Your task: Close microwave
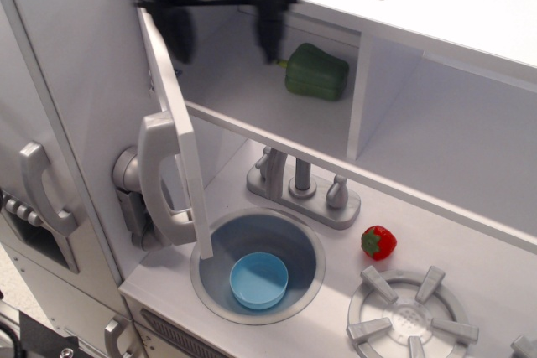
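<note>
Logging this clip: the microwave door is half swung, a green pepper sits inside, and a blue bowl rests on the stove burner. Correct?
Not quite. The blue bowl lies in the sink, not on the burner; observation.image shows this. The microwave door is half swung, with the green pepper inside.

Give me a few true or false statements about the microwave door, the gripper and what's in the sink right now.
1. The microwave door is fully shut. False: it stands partly open, edge-on to the camera.
2. A green pepper lies inside the microwave. True.
3. The gripper is clamped on the door handle. False: its fingers hang open above the door's top edge.
4. A blue bowl sits in the sink. True.
5. The strawberry is in the sink. False: it lies on the counter by the burner.
</note>
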